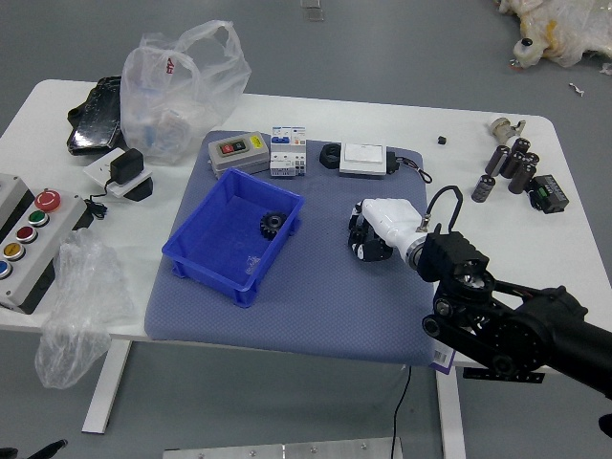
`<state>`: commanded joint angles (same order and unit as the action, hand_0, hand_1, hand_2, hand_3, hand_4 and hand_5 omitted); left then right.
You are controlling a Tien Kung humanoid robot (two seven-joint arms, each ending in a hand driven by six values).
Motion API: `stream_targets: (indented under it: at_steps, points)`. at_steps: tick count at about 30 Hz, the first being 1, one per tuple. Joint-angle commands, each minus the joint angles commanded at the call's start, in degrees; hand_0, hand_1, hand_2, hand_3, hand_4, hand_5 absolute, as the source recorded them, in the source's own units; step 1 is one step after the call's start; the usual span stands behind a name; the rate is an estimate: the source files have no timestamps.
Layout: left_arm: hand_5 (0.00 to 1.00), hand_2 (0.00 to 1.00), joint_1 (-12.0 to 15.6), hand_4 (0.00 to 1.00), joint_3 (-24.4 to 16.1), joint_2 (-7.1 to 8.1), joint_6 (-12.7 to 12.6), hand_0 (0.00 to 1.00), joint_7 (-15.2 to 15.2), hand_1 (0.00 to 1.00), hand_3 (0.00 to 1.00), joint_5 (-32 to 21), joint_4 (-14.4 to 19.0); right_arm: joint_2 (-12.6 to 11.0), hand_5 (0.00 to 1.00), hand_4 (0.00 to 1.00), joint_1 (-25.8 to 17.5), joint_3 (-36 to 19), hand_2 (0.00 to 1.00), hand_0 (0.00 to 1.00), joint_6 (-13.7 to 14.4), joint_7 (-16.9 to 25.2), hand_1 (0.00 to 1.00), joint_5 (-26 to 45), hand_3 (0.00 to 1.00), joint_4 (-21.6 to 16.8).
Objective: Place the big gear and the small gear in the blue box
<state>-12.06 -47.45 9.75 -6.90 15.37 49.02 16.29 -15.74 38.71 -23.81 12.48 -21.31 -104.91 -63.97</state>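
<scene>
Clasping, apparently, one gear (362, 233) within right hand (370, 239); other gear (273, 225) leftward, inside blue box (218, 234).

blue box (215, 249): open top, sits slanted on mat (335, 306) | black gear (273, 225): round, inside box, near right side

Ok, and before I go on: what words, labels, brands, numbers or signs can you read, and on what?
None reads clearly.
Plastic bag: red print, too small.
Grey box: face markings, too small.
White modules: markings too small.
Barcoded item at the near edge: barcode visible, no legible text.
</scene>
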Motion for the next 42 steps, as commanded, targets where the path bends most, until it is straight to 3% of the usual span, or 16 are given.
stream_targets:
  at_steps: [9,21,22,26,27,42]
  points:
    - [0.708,0.586,0.0,0.752,-0.3,0.07,0.1,0.660,0.3,0.566,0.752,0.4,0.1,-0.3,0.002,0.150,4.3,0.4,0.404,0.370,0.4,-0.4,0.430,-0.4,0.458,-2.6]
    - [0.714,0.586,-0.1,0.759,-1.4,0.12,0.7,0.660,1.0,0.566,0.752,2.7,0.3,6.4,0.002,0.172,13.7,5.5,0.410,0.385,1.0,-0.7,0.460,-2.3,0.471,-2.4]
    - [0.717,0.587,-0.1,0.763,-1.4,0.12,0.7,0.660,1.0,0.567,0.752,2.8,0.3,7.2,0.002,0.250,14.2,6.3,0.582,0.472,1.3,-0.4,0.610,-2.3,0.591,-1.8]
    - [0.717,0.587,-0.1,0.763,-1.3,0.19,0.5,0.660,1.1,0.567,0.752,1.8,0.5,8.9,0.002,0.250,15.4,8.1,0.582,0.472,1.7,0.6,0.610,-1.5,0.591,0.3]
    - [0.719,0.587,-0.1,0.764,-1.2,0.23,0.5,0.660,1.1,0.566,0.752,1.5,0.5,9.3,0.002,0.269,15.7,8.7,0.680,0.566,1.8,1.0,0.706,-1.1,0.657,1.0]
    - [0.716,0.586,-0.3,0.765,-0.9,0.23,0.4,0.660,0.8,0.567,0.752,0.8,0.6,11.3,0.072,0.278,15.6,14.0,0.705,0.597,3.4,3.1,0.737,2.5,0.674,4.1]
